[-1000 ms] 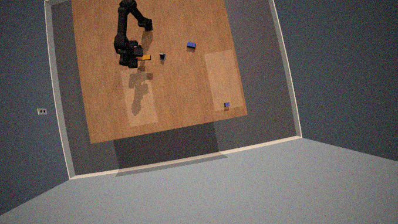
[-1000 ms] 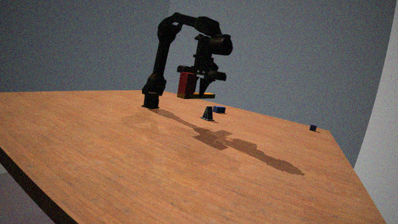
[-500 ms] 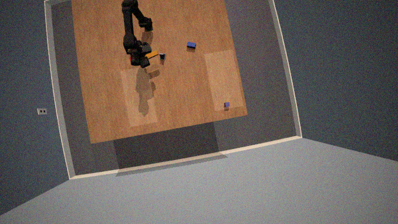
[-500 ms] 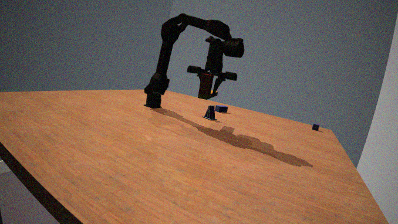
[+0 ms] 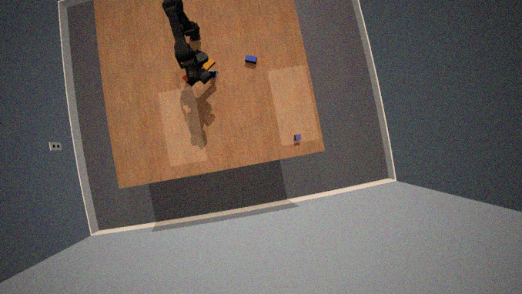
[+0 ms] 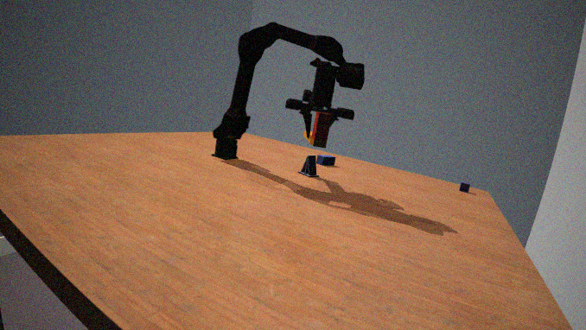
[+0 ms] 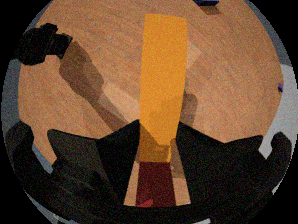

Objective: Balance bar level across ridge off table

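The bar is an orange plank point(image 5: 209, 64) point(image 6: 311, 139) point(image 7: 164, 65) with a dark red block point(image 5: 185, 78) point(image 6: 321, 130) point(image 7: 156, 185) at one end. My gripper point(image 6: 319, 135) point(image 7: 157, 124) is shut on the bar and holds it in the air, above table height. In the wrist view the plank runs away from between the fingers and the red block is on the near side. The ridge point(image 6: 309, 166) is a small dark wedge standing on the table, below the held bar in the exterior view. In the top view the arm mostly hides it. The wrist view does not show it.
A blue block point(image 5: 251, 58) point(image 6: 326, 160) point(image 7: 206, 2) lies on the table beyond the ridge in the exterior view. A small blue-purple cube point(image 5: 297, 137) point(image 6: 464, 187) point(image 7: 280, 87) lies near the table's far corner. The arm casts a long shadow across the wooden table point(image 5: 135, 115) point(image 6: 194, 237).
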